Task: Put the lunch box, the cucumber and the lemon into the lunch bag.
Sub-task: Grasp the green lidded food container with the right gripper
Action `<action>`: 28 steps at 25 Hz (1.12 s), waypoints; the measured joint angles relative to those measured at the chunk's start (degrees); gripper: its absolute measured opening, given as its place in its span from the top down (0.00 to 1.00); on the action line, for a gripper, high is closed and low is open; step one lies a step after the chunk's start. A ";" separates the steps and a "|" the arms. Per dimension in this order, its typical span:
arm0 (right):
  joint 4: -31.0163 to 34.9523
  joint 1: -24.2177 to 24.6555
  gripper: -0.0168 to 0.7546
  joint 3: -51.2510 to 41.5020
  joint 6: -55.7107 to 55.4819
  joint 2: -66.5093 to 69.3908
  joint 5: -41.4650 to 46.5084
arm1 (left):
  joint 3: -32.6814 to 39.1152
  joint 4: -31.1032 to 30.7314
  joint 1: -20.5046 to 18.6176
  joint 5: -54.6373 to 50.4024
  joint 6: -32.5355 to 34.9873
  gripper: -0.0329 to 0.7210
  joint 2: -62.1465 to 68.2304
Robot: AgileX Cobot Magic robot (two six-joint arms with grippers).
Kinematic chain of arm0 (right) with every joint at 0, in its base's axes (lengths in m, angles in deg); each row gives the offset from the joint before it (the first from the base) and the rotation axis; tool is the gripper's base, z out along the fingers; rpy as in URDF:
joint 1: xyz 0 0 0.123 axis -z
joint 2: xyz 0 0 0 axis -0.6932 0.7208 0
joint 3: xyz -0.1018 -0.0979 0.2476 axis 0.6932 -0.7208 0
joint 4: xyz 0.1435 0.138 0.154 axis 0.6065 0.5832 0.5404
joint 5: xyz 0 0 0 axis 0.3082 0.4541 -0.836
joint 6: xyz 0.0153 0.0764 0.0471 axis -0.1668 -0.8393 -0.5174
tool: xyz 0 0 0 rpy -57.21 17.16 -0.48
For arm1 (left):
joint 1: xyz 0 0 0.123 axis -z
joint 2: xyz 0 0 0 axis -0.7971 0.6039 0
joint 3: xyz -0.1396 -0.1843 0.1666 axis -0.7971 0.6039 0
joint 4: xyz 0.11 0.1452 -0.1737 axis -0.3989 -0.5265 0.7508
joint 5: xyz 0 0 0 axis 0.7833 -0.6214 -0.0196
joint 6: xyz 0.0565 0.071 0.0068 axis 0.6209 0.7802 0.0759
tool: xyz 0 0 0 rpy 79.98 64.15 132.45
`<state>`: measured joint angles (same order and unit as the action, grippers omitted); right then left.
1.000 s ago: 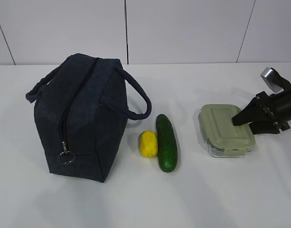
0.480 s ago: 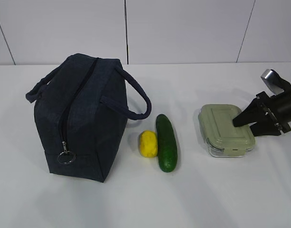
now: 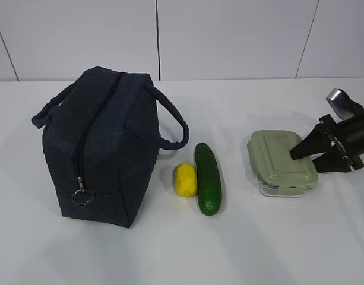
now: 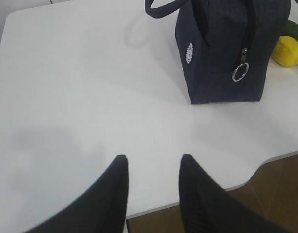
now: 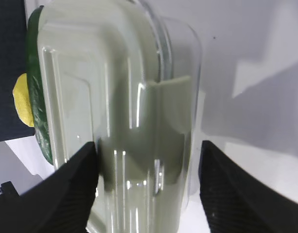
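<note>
**Nothing Packed Yet, Bag Zipped**

Lunch bag (image 3: 104, 148) at 9 o'clock on the table (image 3: 229, 249), zipper closed, ring pull (image 3: 83, 196) low on the near end. Lemon (image 3: 185, 179) touching cucumber (image 3: 208, 178) at centre, just right of the bag. Lunch box (image 3: 282, 162) at 3 o'clock, flat on the table, not lifted. Right gripper (image 3: 303, 151) spread wide, straddling the box's right end, clamped on it. Left gripper (image 4: 151, 167) partly apart, empty, well clear of the bag. Left to do: unzipping, then all three placements.
</note>
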<state>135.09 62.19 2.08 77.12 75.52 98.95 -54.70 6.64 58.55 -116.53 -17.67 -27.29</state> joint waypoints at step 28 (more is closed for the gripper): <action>3.63 0.00 0.48 -1.95 0.32 0.00 0.34 | 0.00 0.00 0.00 0.00 0.00 0.64 0.00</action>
<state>138.72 62.19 0.12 77.44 75.52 99.28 -54.70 6.64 58.55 -116.53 -17.67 -27.29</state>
